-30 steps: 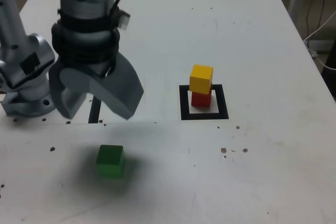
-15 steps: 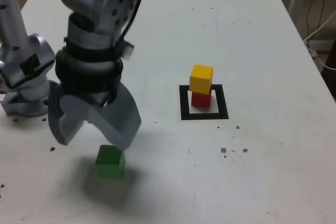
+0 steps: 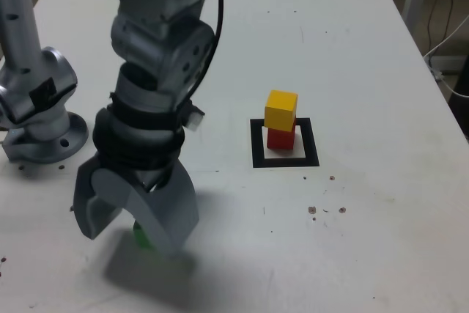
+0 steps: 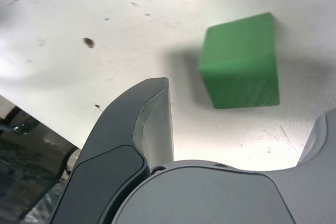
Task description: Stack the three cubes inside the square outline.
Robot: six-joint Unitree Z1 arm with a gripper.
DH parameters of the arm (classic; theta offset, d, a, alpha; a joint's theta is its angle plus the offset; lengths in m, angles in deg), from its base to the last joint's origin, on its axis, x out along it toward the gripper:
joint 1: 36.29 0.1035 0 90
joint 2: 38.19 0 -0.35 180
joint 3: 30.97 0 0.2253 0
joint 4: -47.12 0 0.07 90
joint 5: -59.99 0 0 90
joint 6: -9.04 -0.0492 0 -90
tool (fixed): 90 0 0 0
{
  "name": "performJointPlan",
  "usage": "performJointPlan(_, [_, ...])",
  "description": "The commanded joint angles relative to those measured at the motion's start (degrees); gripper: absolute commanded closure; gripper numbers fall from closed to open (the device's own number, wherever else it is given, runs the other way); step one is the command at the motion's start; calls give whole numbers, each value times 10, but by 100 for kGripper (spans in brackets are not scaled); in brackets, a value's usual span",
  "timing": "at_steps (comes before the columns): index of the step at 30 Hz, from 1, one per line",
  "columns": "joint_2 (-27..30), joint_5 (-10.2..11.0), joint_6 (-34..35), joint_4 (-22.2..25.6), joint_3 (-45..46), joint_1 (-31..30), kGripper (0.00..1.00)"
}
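The gripper (image 3: 135,236) tilted low over the green cube (image 4: 240,64), jaws wide open! It had dropped from higher up.

My first camera stands off the arm. It looks down at a slant over the white table (image 3: 366,203), far enough back to show much of the tabletop and the arm's base (image 3: 45,137) at the exterior view's left. My other camera rides on the wrist. It looks out past the gripper (image 4: 244,124) at the tabletop, and it is much nearer. Both views share the green cube (image 4: 240,62) and some white table around it, but only the far one shows the black square (image 3: 257,144).
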Motion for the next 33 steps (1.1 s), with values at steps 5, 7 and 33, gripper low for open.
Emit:
performJointPlan(5, [-6, -27, -38, -36, 21, 3, 22])
performJointPlan(7, [-7, -37, -53, -45, 25, 5, 28])
performJointPlan(33, [-8, -49, -90, -60, 30, 10, 80])
